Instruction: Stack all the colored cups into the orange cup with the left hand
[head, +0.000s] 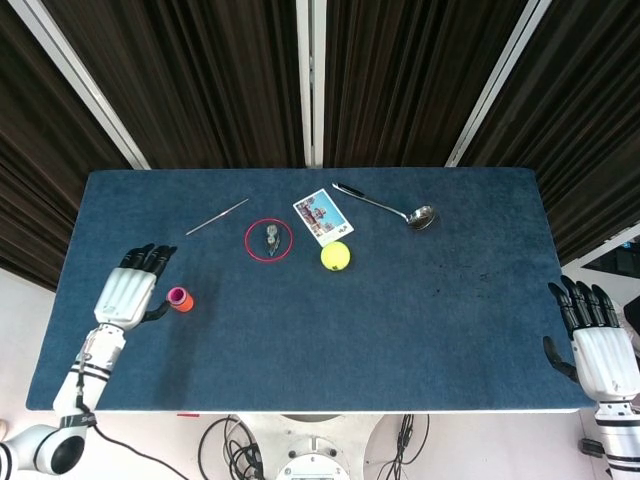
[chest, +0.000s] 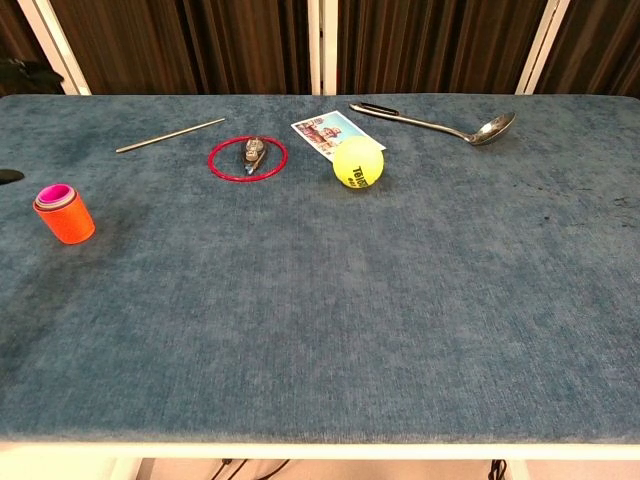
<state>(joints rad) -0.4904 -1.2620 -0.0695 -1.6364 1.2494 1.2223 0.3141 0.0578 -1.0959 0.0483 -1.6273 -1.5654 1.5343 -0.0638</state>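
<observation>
Dark slatted panels stand behind a blue felt surface (head: 400, 340). At lower left of the head view, the left robot hand (head: 127, 293) hovers above the table with fingers apart and holds nothing, just left of the orange cup (chest: 66, 219). That cup stands upright with the pink cup (chest: 52, 192) nested in it. At lower right, the right robot hand (head: 598, 350) rests open at the surface's edge. Toward the upper middle lie a thin rod (head: 217, 216), a red ring (head: 269, 240), a photo card (head: 322, 216), a yellow tennis ball (head: 335, 256) and a ladle (head: 390, 205).
</observation>
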